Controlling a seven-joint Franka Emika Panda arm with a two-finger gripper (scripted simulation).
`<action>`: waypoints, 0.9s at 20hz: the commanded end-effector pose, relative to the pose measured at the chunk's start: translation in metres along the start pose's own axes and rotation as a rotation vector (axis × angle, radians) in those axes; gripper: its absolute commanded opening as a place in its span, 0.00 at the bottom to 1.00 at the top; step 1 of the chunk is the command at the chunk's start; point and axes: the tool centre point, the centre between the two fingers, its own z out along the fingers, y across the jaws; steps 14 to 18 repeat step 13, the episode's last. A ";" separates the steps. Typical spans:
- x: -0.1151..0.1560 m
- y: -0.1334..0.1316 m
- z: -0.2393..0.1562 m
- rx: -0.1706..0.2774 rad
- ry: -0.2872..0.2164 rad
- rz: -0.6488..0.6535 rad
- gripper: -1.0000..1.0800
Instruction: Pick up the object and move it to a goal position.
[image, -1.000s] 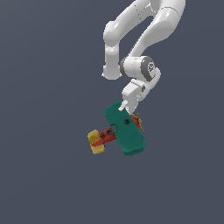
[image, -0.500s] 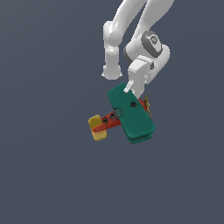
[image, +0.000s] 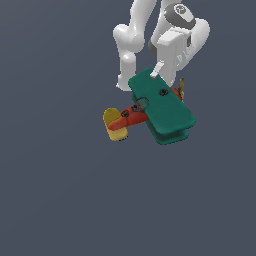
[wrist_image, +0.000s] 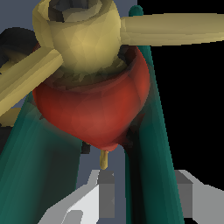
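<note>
- One toy biplane (image: 161, 112) in scene, centre-right of the exterior view, just below the white arm (image: 150, 30).
- No visible contact with the flat dark grey-blue background; no shadow under it that I can make out.
- Wings (image: 165, 107): two broad teal-green slabs, stacked, rounded corners, matte and smooth. Upper one hides most of the lower; only the lower's edge shows toward lower right.
- Body (image: 127, 117): red-orange, tapered toward the tail, with small dark fittings on top near the wing root.
- Tail (image: 114, 124): yellow, rounded, blocky, at the exterior view's left end of the plane.
- Propeller (wrist_image: 83, 37): tan, faceted low-poly hub, two flat blades. Fills the upper part of the wrist view; in the exterior view only a sliver shows at the wing's right edge, under the arm.
- Wrist view: bulbous red nose (wrist_image: 94, 113) behind the hub, glossy shading, with a small yellowish peg under it. The teal wing edges run down both sides as long bands.
- Gripper (wrist_image: 144, 197): white and grey, angular, one count. Its two fingers (wrist_image: 105, 192) sit either side of a teal wing edge, so it reads as clamped on the toy biplane's wing.
- Exterior view: one white finger tip pokes out at the upper wing's top corner; the other finger is hidden behind the wing.
- Arm: glossy white rounded links, dark grey joint cap at the top; one arm.
</note>
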 end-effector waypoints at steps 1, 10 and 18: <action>0.001 0.018 -0.010 -0.002 -0.001 0.001 0.00; 0.005 0.051 -0.029 -0.005 0.000 0.000 0.00; 0.006 0.054 -0.030 -0.006 0.001 -0.001 0.00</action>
